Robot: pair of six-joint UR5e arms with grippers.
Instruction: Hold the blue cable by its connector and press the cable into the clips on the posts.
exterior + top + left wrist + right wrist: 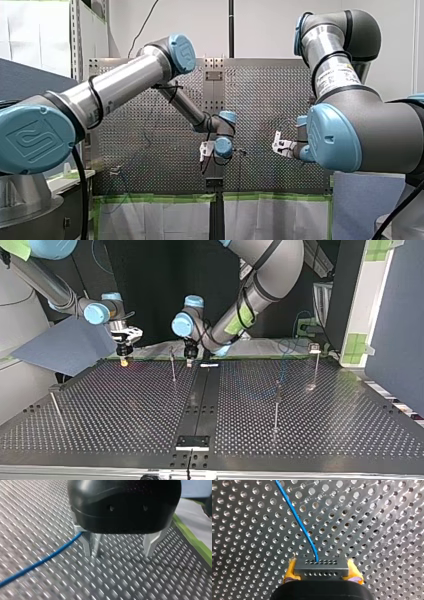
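Across the front view, my left gripper (207, 150) and my right gripper (280, 146) hang near the middle of the perforated table (150, 120). Top view: four posts (276, 405) stand upright on the table. Left wrist view: the metal fingers (86, 545) stand spread apart, and the blue cable (37, 565) passes beside one. Right wrist view: the yellow pads (289, 573) clamp the grey connector (321, 567), and the cable runs ahead from it.

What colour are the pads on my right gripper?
The pads are yellow, best seen in the right wrist view.
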